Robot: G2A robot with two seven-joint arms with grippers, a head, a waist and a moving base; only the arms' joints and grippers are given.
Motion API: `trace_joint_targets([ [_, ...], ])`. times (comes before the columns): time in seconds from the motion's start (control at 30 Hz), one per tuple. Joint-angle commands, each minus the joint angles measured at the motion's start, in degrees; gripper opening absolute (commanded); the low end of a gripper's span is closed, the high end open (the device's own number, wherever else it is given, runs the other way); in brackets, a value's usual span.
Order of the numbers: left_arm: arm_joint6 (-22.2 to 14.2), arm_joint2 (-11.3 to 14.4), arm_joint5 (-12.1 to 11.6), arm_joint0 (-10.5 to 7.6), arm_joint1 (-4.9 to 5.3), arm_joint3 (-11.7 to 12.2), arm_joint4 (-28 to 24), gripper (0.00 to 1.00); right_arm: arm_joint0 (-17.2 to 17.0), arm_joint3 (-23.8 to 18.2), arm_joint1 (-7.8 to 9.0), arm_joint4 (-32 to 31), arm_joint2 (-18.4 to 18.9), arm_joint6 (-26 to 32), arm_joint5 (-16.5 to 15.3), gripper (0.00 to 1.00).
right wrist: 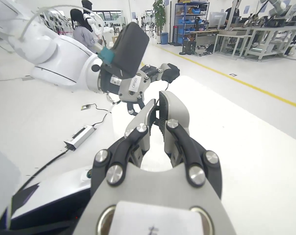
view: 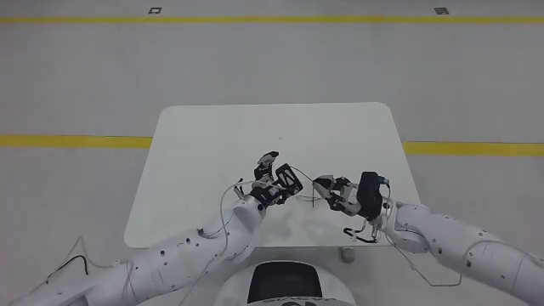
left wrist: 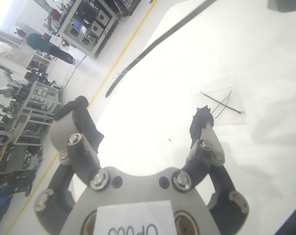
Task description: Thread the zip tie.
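Left wrist view has the left gripper [left wrist: 142,108] hanging over the white worktop [left wrist: 260,62], fingers spread wide with nothing in them. The zip tie [left wrist: 167,34] cuts across just ahead of it as a blurry black strip. The right gripper [right wrist: 157,99] has its fingers squeezed nearly together, pinching the zip tie's other end. A clear bag [left wrist: 226,118] with spare ties [left wrist: 221,103] lies flat on the worktop.

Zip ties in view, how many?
3, maybe 4: one zip tie pinched in the right gripper; a straight tie crossing a thin bent tie on the table, possibly two strands.
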Motion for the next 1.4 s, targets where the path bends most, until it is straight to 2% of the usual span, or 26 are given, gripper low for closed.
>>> trace_joint_targets([
  [0.0,0.00,0.00,0.00,0.00,0.00,0.00,0.00,1.00,-0.05,-1.68,0.91,1.49,0.00,1.08,0.00,0.00],
  [0.13,0.00,0.00,0.00,0.00,0.00,0.00,0.00,1.00,-0.81,-4.96,3.07,5.40,0.00,2.71,0.00,0.00],
  [0.23,0.00,0.00,0.00,0.00,0.00,0.00,0.00,1.00,-0.95,-5.82,4.14,7.07,0.00,3.03,0.00,0.00],
  [1.37,0.00,0.00,0.00,0.00,0.00,0.00,0.00,1.00,-1.41,-5.75,3.96,7.98,0.66,4.17,0.00,0.00],
])
